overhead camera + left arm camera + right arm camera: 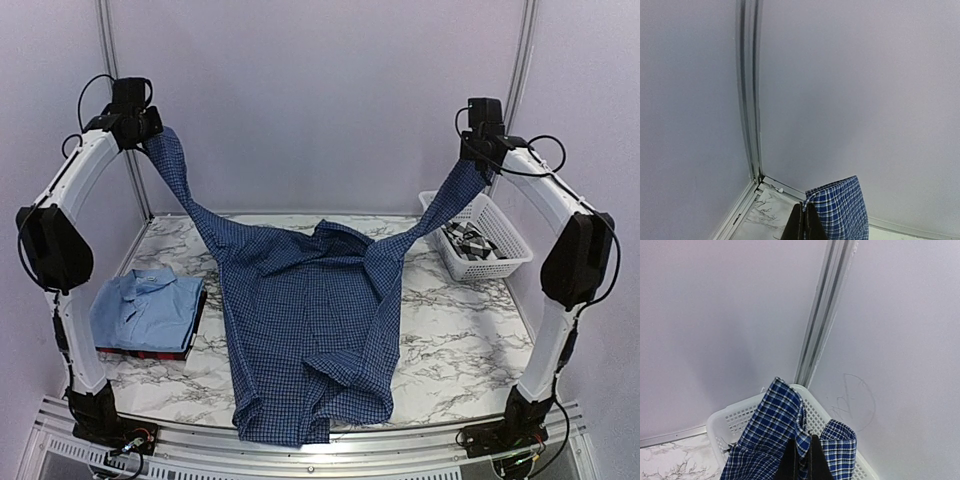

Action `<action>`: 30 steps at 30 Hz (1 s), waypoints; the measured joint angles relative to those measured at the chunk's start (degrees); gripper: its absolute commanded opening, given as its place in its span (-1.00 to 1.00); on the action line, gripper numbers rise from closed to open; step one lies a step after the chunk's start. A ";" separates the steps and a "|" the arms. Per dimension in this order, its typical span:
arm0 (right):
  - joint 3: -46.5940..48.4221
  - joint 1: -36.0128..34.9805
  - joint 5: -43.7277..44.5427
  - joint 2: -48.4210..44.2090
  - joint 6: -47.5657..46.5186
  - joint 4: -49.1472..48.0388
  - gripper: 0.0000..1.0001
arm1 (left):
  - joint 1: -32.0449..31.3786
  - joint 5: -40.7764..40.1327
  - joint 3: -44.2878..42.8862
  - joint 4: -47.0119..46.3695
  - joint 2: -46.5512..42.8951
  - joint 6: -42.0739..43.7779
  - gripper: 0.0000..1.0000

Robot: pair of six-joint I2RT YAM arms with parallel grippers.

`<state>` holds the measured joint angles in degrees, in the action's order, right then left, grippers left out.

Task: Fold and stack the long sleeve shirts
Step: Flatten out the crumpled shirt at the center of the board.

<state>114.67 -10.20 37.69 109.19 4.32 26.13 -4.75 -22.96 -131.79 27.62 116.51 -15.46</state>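
The navy checked shirt [305, 335] lies spread on the marble table, front hem hanging over the near edge. Both sleeves are lifted high. My left gripper [150, 128] is shut on the left sleeve cuff [837, 212] at the upper left. My right gripper [480, 150] is shut on the right sleeve cuff [785, 425] at the upper right, above the basket. The light blue shirt [145, 305] lies folded at the left on top of the dark red shirt [150, 352]. The black-and-white checked shirt [470, 243] lies in the basket.
The white lattice basket [500, 262] stands at the back right; its rim shows in the right wrist view [740, 412]. Purple walls with metal corner posts [750, 100] enclose the table. Bare marble [460, 340] shows at the right of the shirt.
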 measured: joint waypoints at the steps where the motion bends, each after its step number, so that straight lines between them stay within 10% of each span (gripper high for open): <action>1: 0.00 0.57 0.26 0.00 -0.20 -0.04 -1.00 | 0.72 -0.02 0.31 0.11 0.02 -0.15 -1.00; 20: 6.64 4.72 -2.86 0.22 -1.20 0.61 -1.00 | 6.54 3.37 3.02 0.07 0.24 -1.49 -1.00; 30: 0.11 -4.04 -12.02 2.01 0.46 1.81 -0.99 | 5.18 13.31 6.88 -0.09 6.54 -2.97 -0.90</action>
<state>114.78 -14.24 25.67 111.20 4.78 27.94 0.43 -9.65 -124.90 27.53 123.04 -18.44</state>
